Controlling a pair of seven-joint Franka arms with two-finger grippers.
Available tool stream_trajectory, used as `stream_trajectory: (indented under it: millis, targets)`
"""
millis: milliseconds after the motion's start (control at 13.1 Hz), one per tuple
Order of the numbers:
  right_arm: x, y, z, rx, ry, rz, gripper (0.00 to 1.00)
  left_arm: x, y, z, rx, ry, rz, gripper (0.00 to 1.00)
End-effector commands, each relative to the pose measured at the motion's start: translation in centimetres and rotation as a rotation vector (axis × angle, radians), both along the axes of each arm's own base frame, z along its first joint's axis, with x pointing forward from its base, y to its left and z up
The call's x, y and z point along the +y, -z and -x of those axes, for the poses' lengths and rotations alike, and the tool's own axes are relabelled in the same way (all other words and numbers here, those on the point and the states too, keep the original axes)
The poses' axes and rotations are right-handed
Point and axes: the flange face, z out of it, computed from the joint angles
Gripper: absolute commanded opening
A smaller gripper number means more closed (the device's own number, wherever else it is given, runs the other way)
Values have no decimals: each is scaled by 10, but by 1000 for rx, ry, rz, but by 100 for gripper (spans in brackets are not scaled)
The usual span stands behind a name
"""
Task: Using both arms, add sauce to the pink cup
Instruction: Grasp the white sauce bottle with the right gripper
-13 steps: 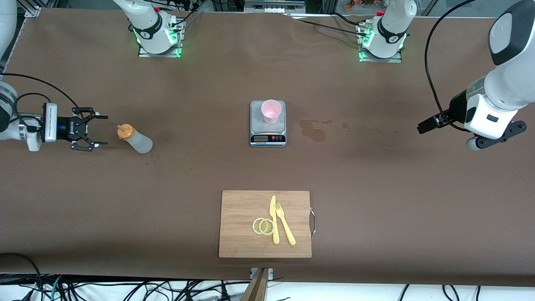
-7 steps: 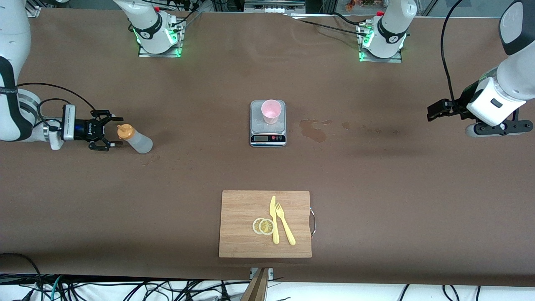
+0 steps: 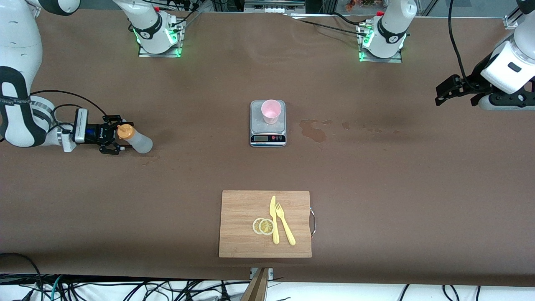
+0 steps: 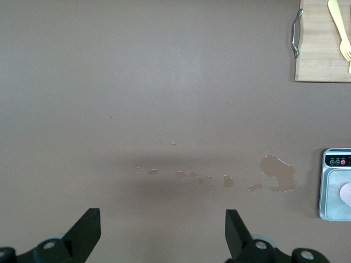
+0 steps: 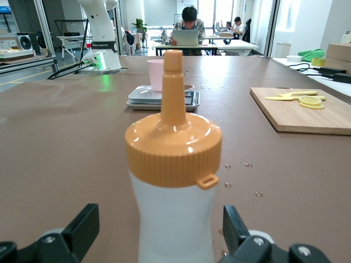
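The sauce bottle point(image 3: 136, 140), whitish with an orange nozzle cap, stands on the table toward the right arm's end. My right gripper point(image 3: 120, 136) is open, low at the table, one finger on each side of the bottle's upper body. The right wrist view shows the bottle point(image 5: 173, 164) between the fingers of the right gripper point(image 5: 162, 233), without touching them. The pink cup point(image 3: 271, 111) stands upright on the grey scale point(image 3: 268, 136) mid-table; it also shows in the right wrist view point(image 5: 156, 74). My left gripper point(image 3: 442, 96) is open and empty, above the left arm's end of the table point(image 4: 162, 233).
A wooden cutting board point(image 3: 242, 223) with lemon slices point(image 3: 263, 226), a yellow knife and fork point(image 3: 285, 223) lies nearer the front camera than the scale. A wet stain point(image 3: 313, 130) and small drops mark the table beside the scale, toward the left arm's end.
My right gripper has moved along the table to the sauce bottle and now has its fingers either side of it. My left arm has drawn back toward its end of the table.
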Motion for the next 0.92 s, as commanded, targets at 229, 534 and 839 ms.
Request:
stream_trajectory:
  millis: [229, 534, 839]
  targets:
    - [7, 3, -5, -27, -5, -23, 25, 6, -3, -1, -7, 12, -17, 100]
    - [23, -40, -26, -50, -23, 19, 0, 4, 6, -4, 10, 11, -18, 100]
    - [55, -135, -57, -45, -10, 225, 0, 3, 6, -4, 10, 12, -18, 100]
